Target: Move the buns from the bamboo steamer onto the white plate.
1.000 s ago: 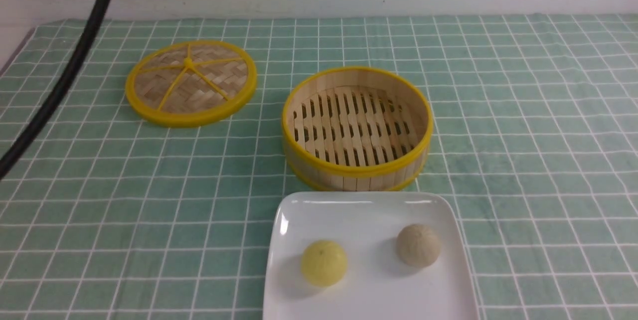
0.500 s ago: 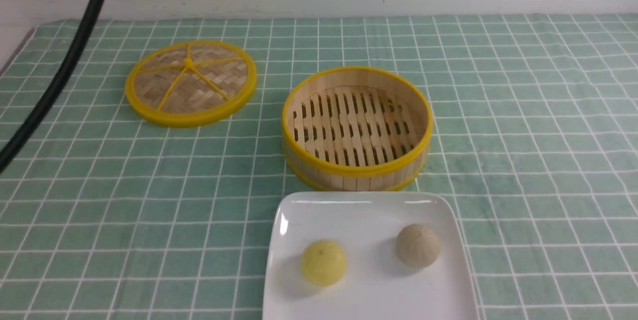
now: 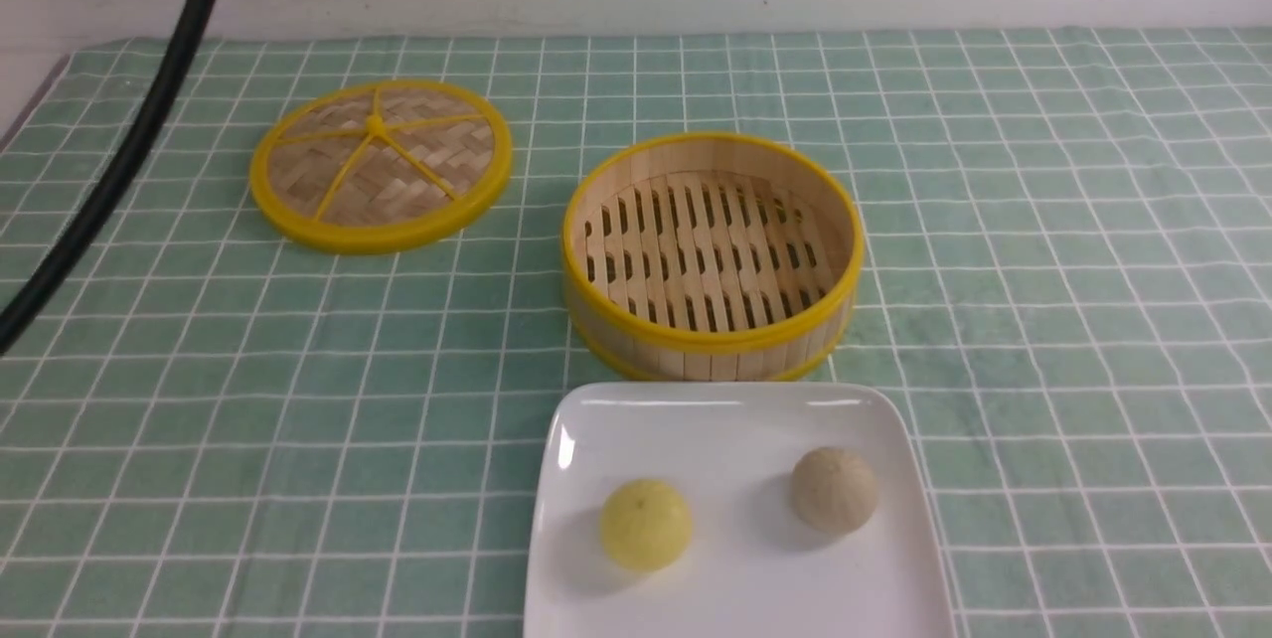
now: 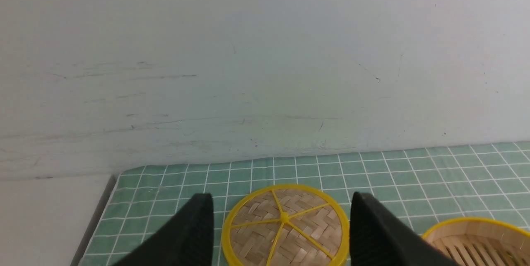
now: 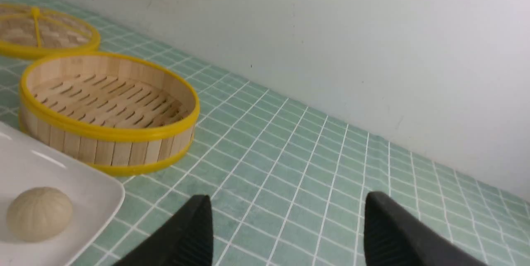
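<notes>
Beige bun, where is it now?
Front view: the beige bun sits on the right half of the white plate, right of the yellow bun, with the bamboo steamer just behind the plate.

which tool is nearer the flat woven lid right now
Left. The left tool hangs open with the lid just ahead, framed by its jaws. The right tool, also open, sits by the white plate, with the bamboo steamer between it and the lid.

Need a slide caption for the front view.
Front view: yellow bun and beige bun rest apart on the white plate; bamboo steamer stands empty behind it, lid lying to its left.
</notes>
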